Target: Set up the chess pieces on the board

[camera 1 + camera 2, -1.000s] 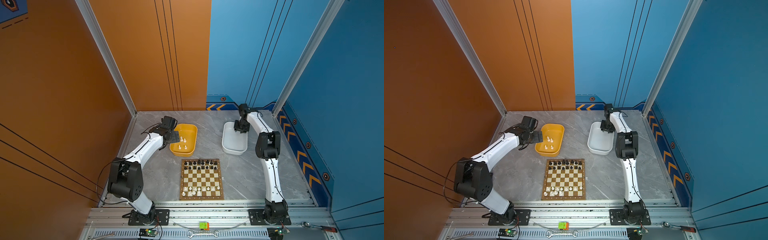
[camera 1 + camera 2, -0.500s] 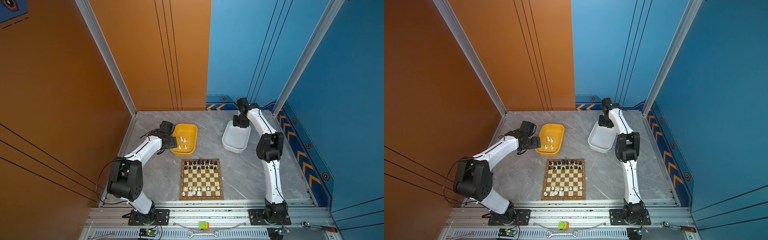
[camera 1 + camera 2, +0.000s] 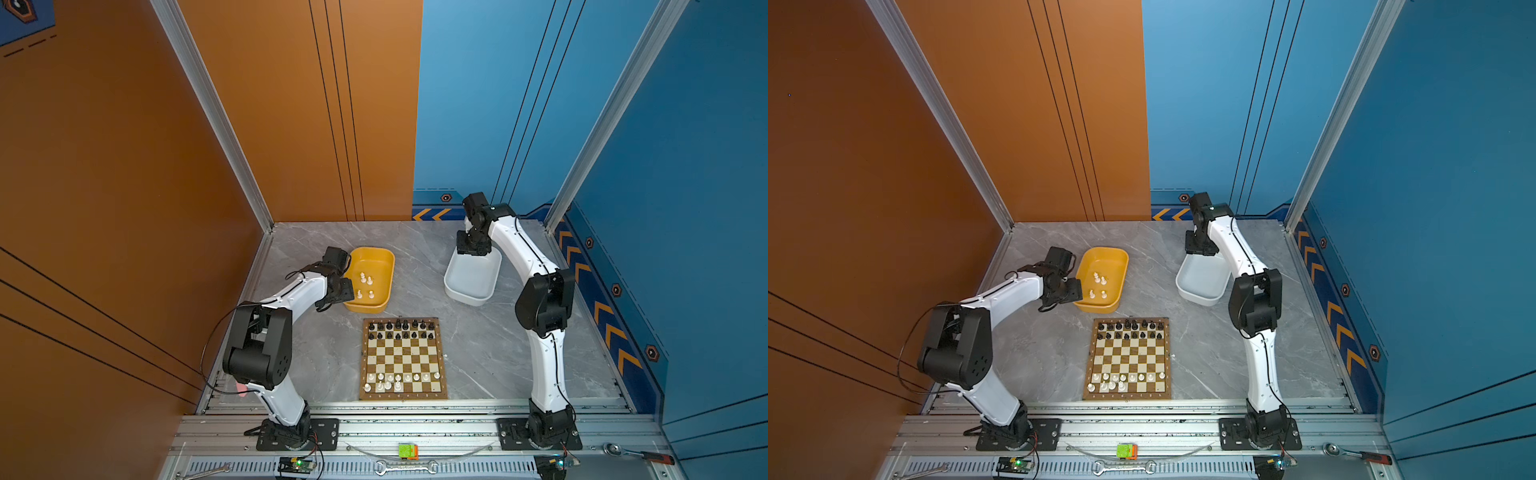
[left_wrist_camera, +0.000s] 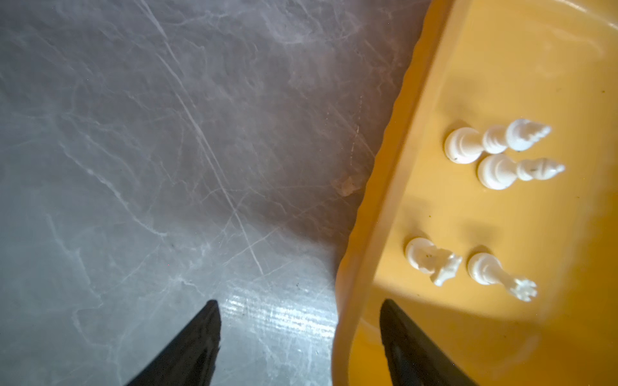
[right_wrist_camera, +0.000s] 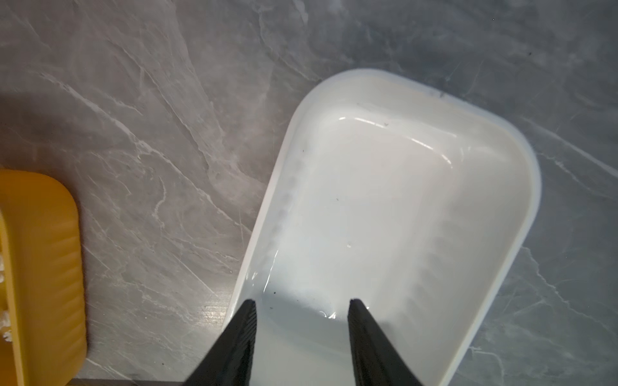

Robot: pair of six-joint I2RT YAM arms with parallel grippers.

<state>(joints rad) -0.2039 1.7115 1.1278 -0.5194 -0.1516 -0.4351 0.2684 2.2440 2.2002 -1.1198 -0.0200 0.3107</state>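
Chess pieces (image 3: 401, 330): black rows look filled at the board's (image 3: 402, 357) far edge, white rows at its near edge incomplete. Four white pieces (image 4: 495, 170) sit in the yellow tub (image 3: 380, 266) beyond the board's far-left corner. Left gripper (image 4: 298, 301) is set astride that tub's wall, jaws apart, nothing clamped. Right gripper (image 5: 301, 300), jaws part-open and empty, is held over the white tub (image 5: 401, 200) beyond the far-right corner. Step judged: last white pieces being fetched. Next, the tub wall is to be gripped or one piece pinched.

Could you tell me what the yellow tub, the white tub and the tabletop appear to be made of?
Yellow tub: likely moulded plastic, satin, ribbed wall.
White tub: likely plastic, glossy, sharp highlights inside.
Tabletop: grey veined marble look, polished; stone or laminate, cannot tell.
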